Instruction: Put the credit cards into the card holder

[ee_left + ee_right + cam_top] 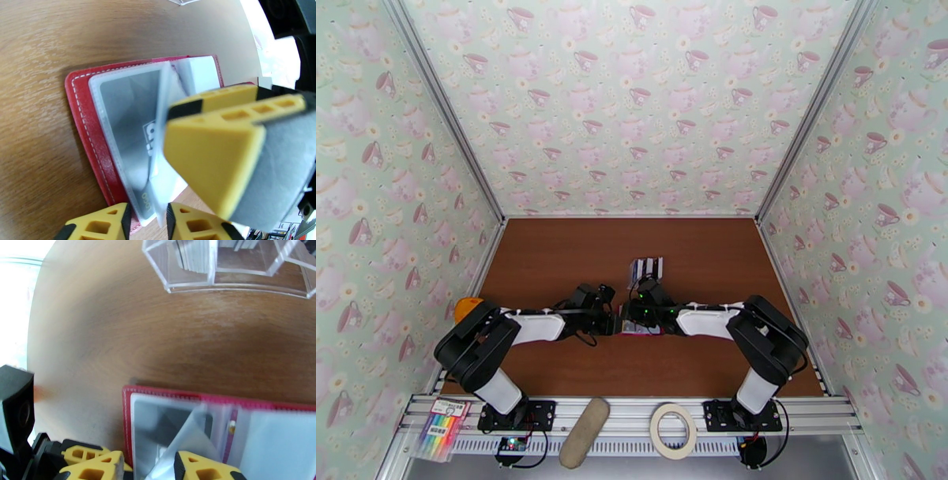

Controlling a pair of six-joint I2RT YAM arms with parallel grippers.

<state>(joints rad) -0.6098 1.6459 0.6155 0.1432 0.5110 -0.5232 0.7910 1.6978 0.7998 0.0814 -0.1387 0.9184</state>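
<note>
The red card holder (85, 130) lies open on the brown table, its clear sleeves facing up; it also shows as card holder (166, 392) and card holder (641, 332). A dark grey credit card (126, 118) with white print sits inside one sleeve. My left gripper (148, 225) has its yellow fingertips a narrow gap apart over the holder's near edge, the card's end between them. My right gripper (148, 467) is slightly open, and a lifted clear sleeve leaf (185, 429) leans on one finger (221, 150). More credit cards (193, 255) stand in a clear rack.
The clear acrylic rack (646, 268) stands just behind the two grippers. An orange object (466, 308) lies at the table's left edge. On the front rail lie a marker pack (442, 426), a beige pouch (584, 422) and a tape roll (673, 430). Patterned walls enclose the table.
</note>
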